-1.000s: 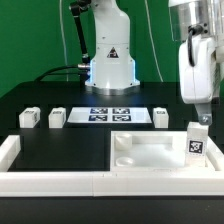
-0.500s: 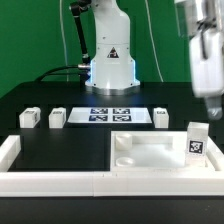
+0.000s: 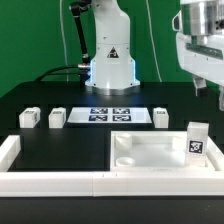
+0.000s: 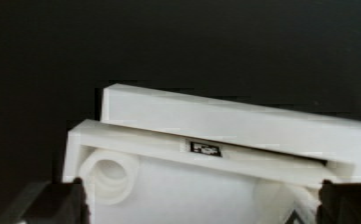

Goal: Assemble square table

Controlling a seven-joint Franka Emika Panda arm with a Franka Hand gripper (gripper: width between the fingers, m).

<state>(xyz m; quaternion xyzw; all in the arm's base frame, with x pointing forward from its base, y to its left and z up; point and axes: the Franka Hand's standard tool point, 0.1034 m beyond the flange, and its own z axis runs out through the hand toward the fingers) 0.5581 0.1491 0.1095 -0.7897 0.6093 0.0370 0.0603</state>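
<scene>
One thick white tabletop slab point(image 3: 150, 152) lies flat on the black table point(image 3: 60, 95). It is tucked against the low border wall point(image 3: 60, 181) toward the exterior view's right, recessed side up. At its near corner on the exterior view's right, one leg block point(image 3: 196, 140) stands upright with its tag toward the camera. We cannot tell whether it is seated in the recess or only resting there. Three loose leg blocks point(image 3: 57, 117) sit in a row farther back, well apart from the slab. Two are on the exterior view's left of the marker board point(image 3: 110, 113) and one is just to its right.

We judge all these parts to be hard moulded plastic: stiff, light, and smooth enough to slip out of a shallow pinch. The slab looks too wide to span, so we would take it by a rim wall or slide it against the border wall. A leg block suits the claw better. We would close on its two flat sides about midway up, clear of the tag.

The gripper point(image 3: 209, 92) hangs high over the slab's side on the exterior view's right, fingers spread wide and holding nothing. The wrist view looks down on slab and leg between its dark fingertips.
</scene>
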